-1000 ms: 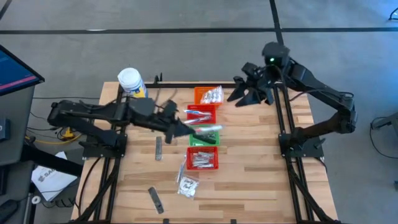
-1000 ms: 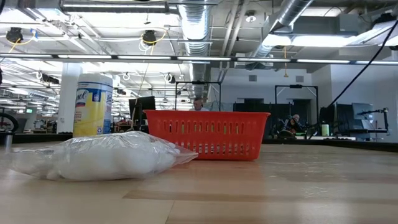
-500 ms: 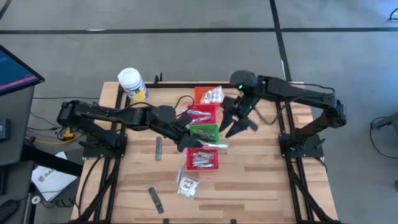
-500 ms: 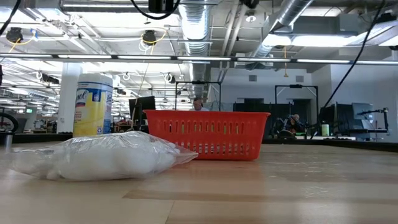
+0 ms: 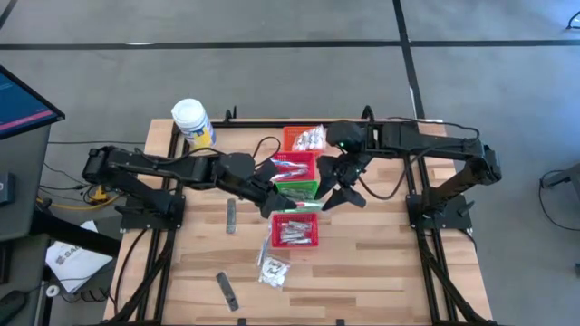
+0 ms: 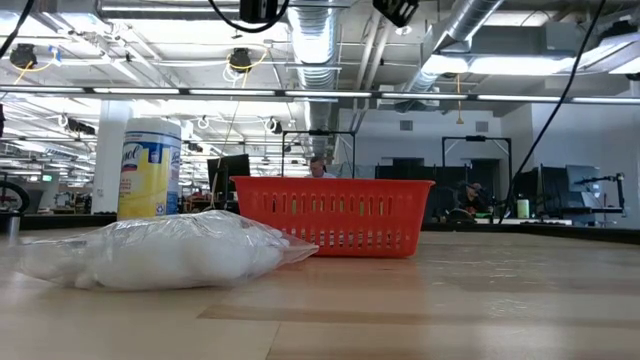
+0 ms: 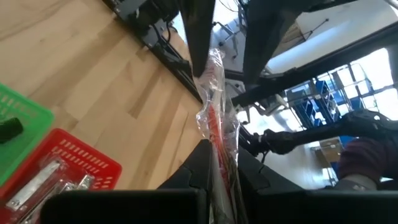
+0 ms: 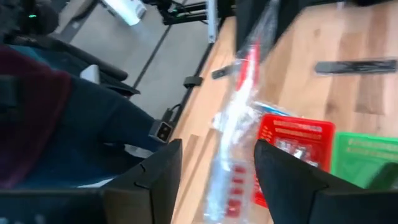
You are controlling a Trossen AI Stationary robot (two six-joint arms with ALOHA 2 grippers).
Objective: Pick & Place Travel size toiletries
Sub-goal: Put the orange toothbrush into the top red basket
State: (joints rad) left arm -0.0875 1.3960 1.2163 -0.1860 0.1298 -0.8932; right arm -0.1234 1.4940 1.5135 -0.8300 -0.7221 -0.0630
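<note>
Toothbrush: wrapped red toothbrush (image 7: 214, 118) sticks out from the left gripper (image 7: 219, 163), whose fingers are clamped on its lower end so the free end is offered across.
Left gripper: over the basket row at table centre in the high view (image 5: 270, 192), held above the green basket, probably so the right gripper can take the toothbrush.
Right gripper: at 3 o'clock of the left one (image 5: 337, 184), fingers spread wide either side of the toothbrush (image 8: 239, 106), not touching it; it looks set for a handover.
Green basket: (image 5: 296, 190) directly under both grippers.
Loose toiletries: sachet (image 5: 273, 269) and dark strips (image 5: 227, 290) wait on the table (image 5: 381, 263) at 6 to 7 o'clock of the baskets.
</note>
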